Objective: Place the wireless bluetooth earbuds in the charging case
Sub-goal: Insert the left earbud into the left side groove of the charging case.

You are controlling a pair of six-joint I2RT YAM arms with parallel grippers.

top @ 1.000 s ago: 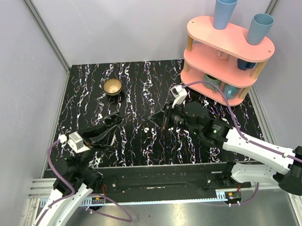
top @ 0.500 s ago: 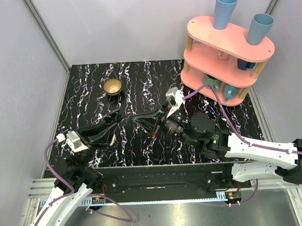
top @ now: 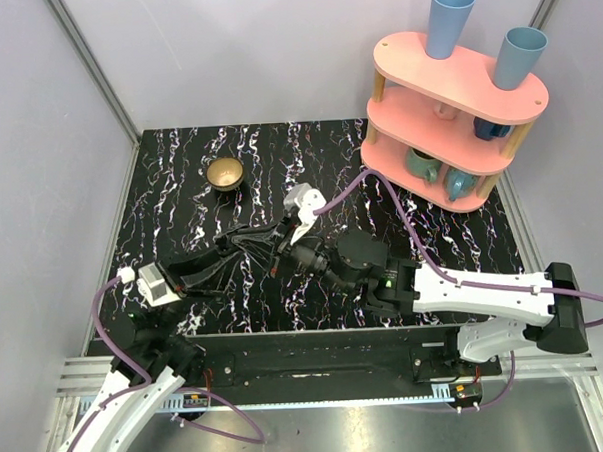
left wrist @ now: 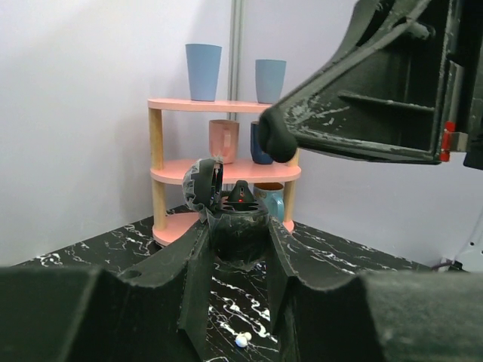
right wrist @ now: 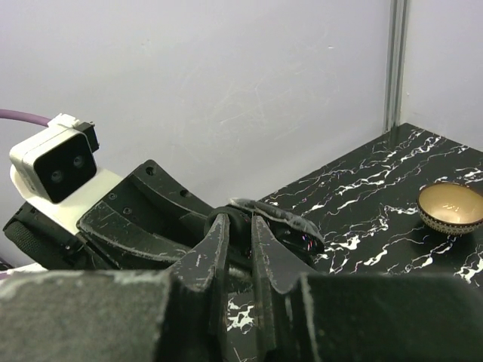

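Observation:
The charging case (left wrist: 240, 219) is black and round here, not white. Its lid (left wrist: 202, 185) stands open and a red light glows inside. My left gripper (left wrist: 238, 226) is shut on the case and holds it above the table; the gripper also shows in the top view (top: 223, 257). A tiny white earbud (left wrist: 243, 339) lies on the table below the case. My right gripper (right wrist: 240, 222) has its jaws almost together, right at the open case (right wrist: 302, 237). I see nothing white between them. It also shows in the top view (top: 250, 240).
A brass bowl (top: 225, 173) stands at the back left and also shows in the right wrist view (right wrist: 451, 207). A pink three-tier shelf (top: 451, 99) with blue cups and mugs stands at the back right. Grey walls close in the table.
My right gripper has swung left across the table from the middle to the case in my left gripper, and its jaws have stayed almost together. The left gripper has stayed in place.

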